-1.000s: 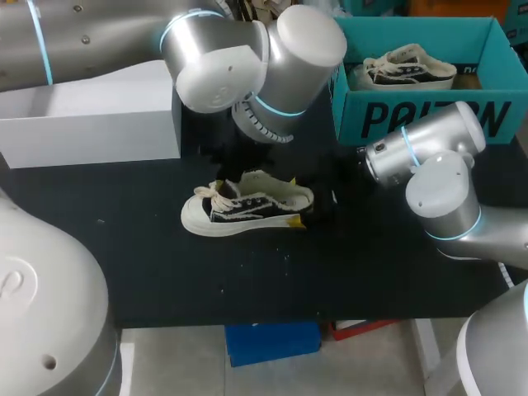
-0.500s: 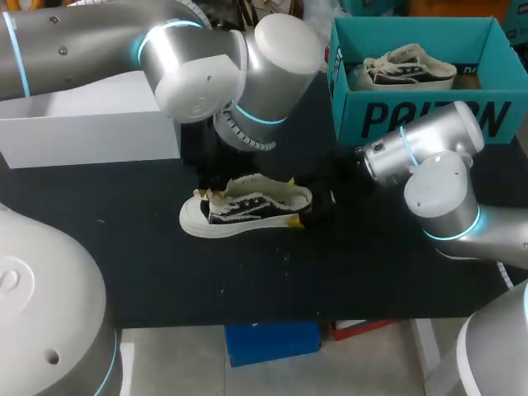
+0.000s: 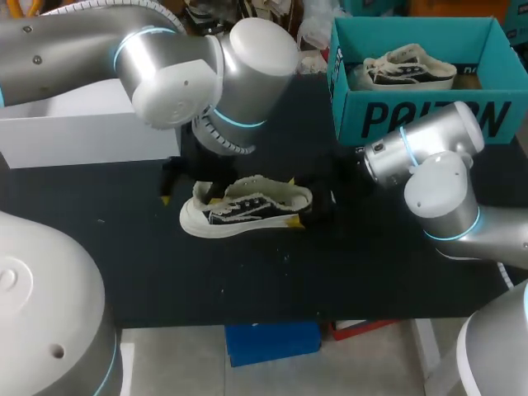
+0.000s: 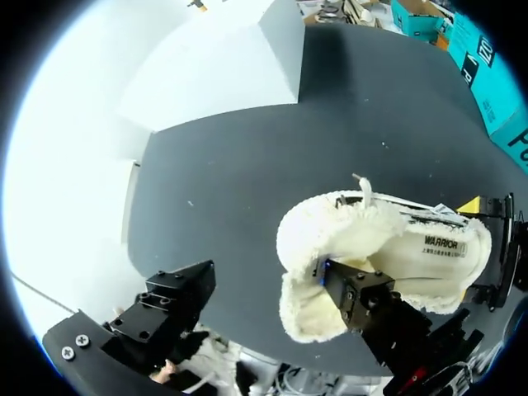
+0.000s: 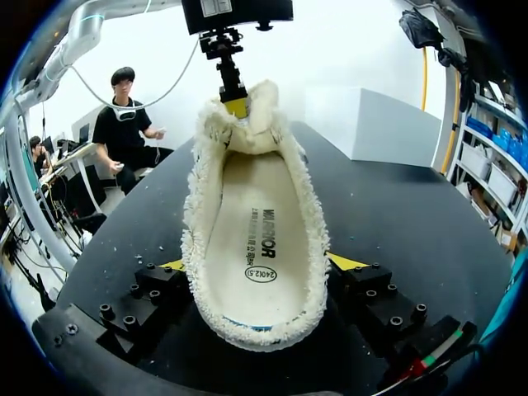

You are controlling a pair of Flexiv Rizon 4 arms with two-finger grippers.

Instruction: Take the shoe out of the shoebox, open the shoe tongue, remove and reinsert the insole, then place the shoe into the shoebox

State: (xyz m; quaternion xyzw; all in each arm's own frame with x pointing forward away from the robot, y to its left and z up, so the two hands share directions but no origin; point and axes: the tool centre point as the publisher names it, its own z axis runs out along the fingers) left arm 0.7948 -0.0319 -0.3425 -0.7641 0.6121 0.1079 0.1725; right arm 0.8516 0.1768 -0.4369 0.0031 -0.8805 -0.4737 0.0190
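A black-and-white sneaker with cream fleece lining stands upright on the black table, toe pointing left. My left gripper hangs open over its toe end. In the left wrist view one of its fingers rests over the fleece mouth and the other stands off the shoe. My right gripper is open, with the heel between its yellow tips. The printed insole lies inside the shoe. The teal shoebox stands at the back right.
A second sneaker lies inside the teal shoebox. A white box stands at the back left. The left arm's big joints hang above the table behind the shoe, and the right arm's elbow sits by the shoebox.
My left gripper has opened and shifted left towards the toe, along with its arm. The shoe's tongue end has sunk slightly. The right arm has not moved.
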